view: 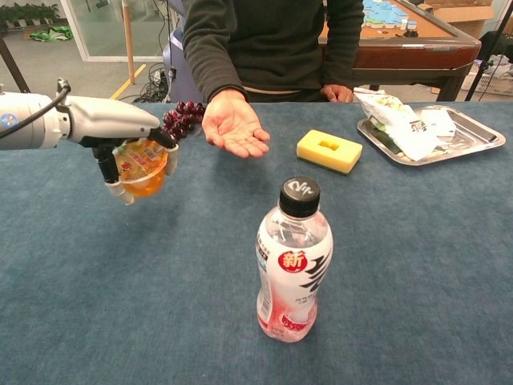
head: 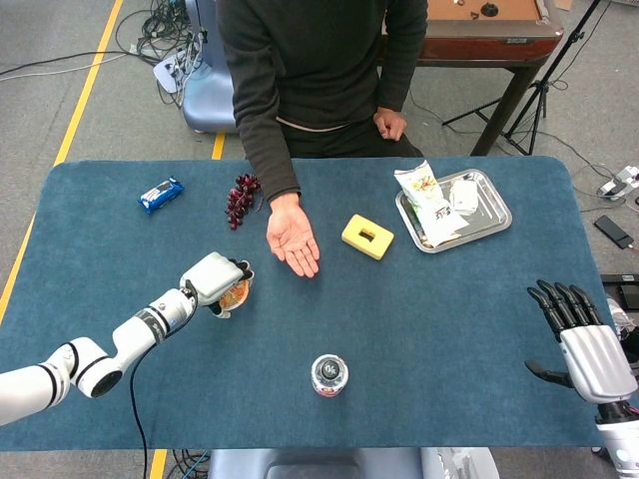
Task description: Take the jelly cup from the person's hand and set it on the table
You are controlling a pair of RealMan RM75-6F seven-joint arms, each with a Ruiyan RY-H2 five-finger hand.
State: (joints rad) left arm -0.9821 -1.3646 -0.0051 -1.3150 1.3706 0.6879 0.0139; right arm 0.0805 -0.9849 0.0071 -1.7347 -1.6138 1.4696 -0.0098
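The left hand (view: 120, 156) grasps the jelly cup (view: 141, 167), fingers wrapped around its sides. The cup is clear of the person's hand (head: 292, 239), which lies palm-up and empty, well apart from the left hand. The take appears complete. In the chest view the cup seems to hang above the table (head: 449, 319); lowering and release remain. The right hand (head: 589, 349) holds nothing, fingers spread.

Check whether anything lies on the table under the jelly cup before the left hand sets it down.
Nothing visible does. The left hand holds the jelly cup over bare blue table; the grapes, bottle and the person's open palm all sit off to the side.
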